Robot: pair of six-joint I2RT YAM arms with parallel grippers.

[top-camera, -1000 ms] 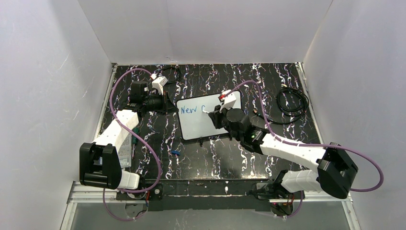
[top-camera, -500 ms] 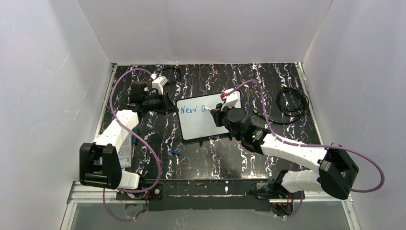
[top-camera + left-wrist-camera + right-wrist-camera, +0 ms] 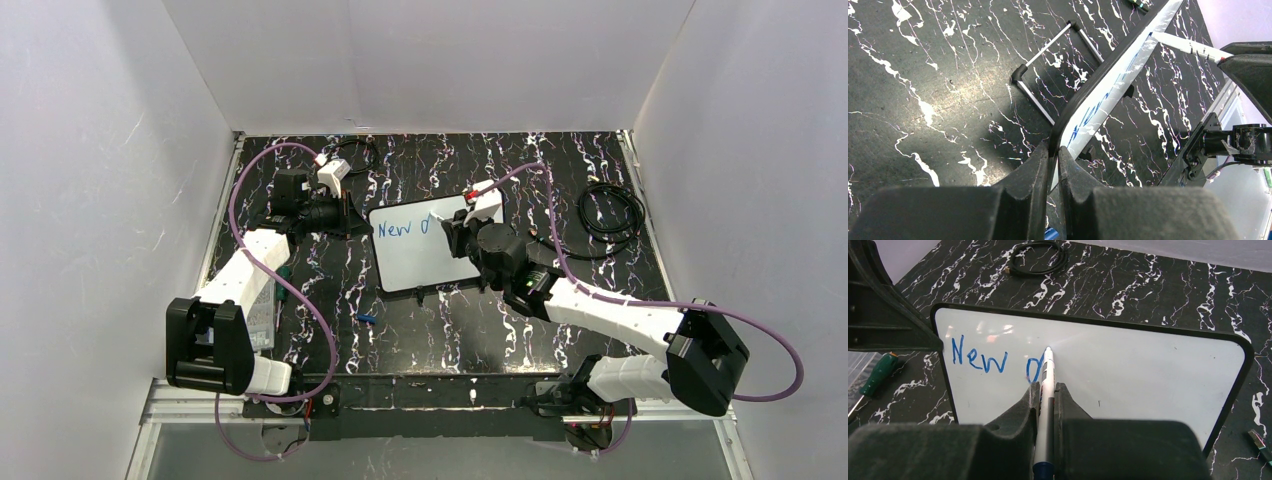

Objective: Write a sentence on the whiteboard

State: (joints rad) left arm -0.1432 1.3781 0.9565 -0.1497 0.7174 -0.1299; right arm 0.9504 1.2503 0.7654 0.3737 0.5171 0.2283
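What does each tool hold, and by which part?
The left tool grips the whiteboard by its dark framed edge; the right tool grips a marker by its barrel.

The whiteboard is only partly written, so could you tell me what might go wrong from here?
The left gripper pinches the whiteboard by one edge only; marker pressure might pivot or slip it.
The marker sits in a narrow pinch of the right gripper; pressing could push it back and break the stroke.
The sentence in blue lies close to that gripper, which might smear it.
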